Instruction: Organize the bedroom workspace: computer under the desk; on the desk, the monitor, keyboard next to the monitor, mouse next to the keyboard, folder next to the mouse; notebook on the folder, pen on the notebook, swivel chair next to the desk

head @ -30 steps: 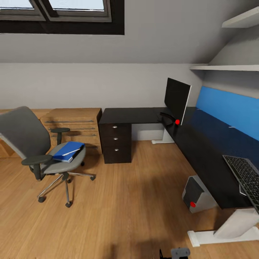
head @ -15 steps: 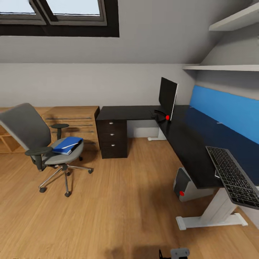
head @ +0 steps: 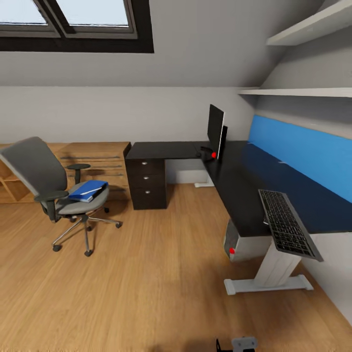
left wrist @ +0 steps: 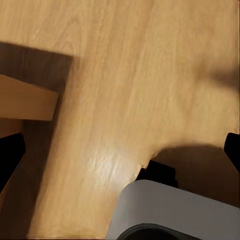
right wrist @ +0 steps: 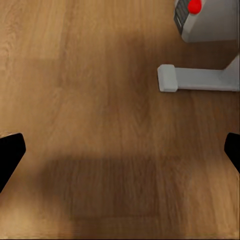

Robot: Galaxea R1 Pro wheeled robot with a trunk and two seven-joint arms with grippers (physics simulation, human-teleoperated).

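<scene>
Right gripper (right wrist: pixel 120 150) spread over floor (right wrist: pixel 90 100), near desk (head: pixel 244 186) foot.

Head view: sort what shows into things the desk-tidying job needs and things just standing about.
Job:
- monitor, upright on the desk
- keyboard, overhanging the desk's near end
- folder on the swivel chair, a pale thin item on top
- computer under the desk

Standing about:
- wooden chest
- wall shelves
- skylight
</scene>
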